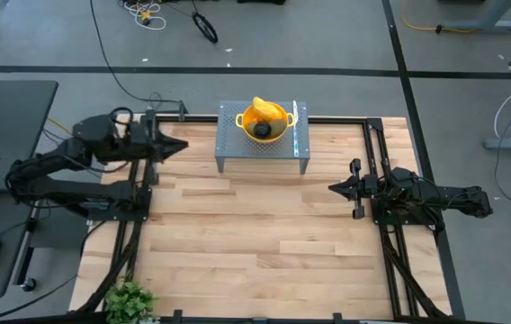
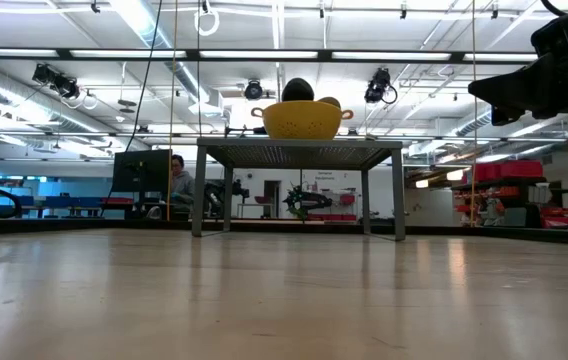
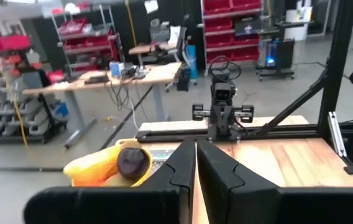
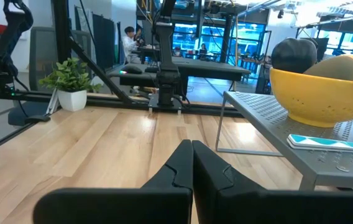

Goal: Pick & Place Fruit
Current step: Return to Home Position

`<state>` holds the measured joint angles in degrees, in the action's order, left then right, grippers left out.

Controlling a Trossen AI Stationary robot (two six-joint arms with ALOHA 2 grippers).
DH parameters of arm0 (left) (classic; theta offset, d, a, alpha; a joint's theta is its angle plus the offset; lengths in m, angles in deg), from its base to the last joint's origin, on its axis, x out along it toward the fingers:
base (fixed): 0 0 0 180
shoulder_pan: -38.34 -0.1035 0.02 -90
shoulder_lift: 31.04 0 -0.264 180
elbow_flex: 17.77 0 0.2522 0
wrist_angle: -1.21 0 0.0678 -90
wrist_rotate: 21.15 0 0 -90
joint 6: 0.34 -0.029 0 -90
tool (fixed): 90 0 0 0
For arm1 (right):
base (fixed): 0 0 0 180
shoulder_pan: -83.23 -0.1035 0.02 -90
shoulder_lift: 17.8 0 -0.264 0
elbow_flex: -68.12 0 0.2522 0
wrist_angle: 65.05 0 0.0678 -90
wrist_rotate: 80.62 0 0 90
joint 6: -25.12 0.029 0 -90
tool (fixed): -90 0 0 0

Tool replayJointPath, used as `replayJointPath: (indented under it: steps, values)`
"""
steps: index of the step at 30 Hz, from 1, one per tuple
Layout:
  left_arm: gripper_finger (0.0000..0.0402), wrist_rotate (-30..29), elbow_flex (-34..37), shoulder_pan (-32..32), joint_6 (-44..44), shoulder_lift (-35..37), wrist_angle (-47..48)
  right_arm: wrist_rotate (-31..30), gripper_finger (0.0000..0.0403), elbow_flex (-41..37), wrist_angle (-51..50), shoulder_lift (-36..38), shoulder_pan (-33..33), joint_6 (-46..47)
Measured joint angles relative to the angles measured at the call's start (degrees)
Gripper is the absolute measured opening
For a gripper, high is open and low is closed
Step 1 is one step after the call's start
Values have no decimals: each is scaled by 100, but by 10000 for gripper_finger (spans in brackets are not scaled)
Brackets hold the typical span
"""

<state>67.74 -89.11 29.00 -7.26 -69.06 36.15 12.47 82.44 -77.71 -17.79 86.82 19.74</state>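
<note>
The fruit lies in a yellow two-handled bowl point(image 1: 263, 121) on a grey perforated stand point(image 1: 237, 148) at the table's far middle. A yellow-orange oblong point(image 1: 268, 111) and a dark round piece point(image 1: 262, 130) show in it; the low view shows the dark piece point(image 2: 297, 90) above the bowl's rim point(image 2: 302, 120). My left gripper point(image 1: 182, 146) hangs shut and level, left of the stand, raised above the table. My right gripper point(image 1: 332, 188) waits shut at the table's right, pointing left. The right wrist view shows the bowl point(image 4: 325, 99) with the dark fruit point(image 4: 294, 55).
A slim knife with a pale blue handle point(image 1: 295, 126) lies on the stand to the right of the bowl. A small potted plant point(image 1: 129, 301) stands at the table's near left corner. Bare wooden tabletop point(image 1: 255, 234) spreads between the arms, in front of the stand.
</note>
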Motion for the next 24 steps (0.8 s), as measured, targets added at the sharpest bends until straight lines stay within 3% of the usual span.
replayJointPath:
  steps: [7,15,24]
  values:
    - [26,655,1825,0,112,691,-2117,0,1,0,0,0,0,1]
    - [26,1541,3335,188,523,1507,-2701,0,1,0,-1,0,0,2]
    - [26,1358,4719,287,1146,2583,-3225,0,1,0,-2,0,0,2]
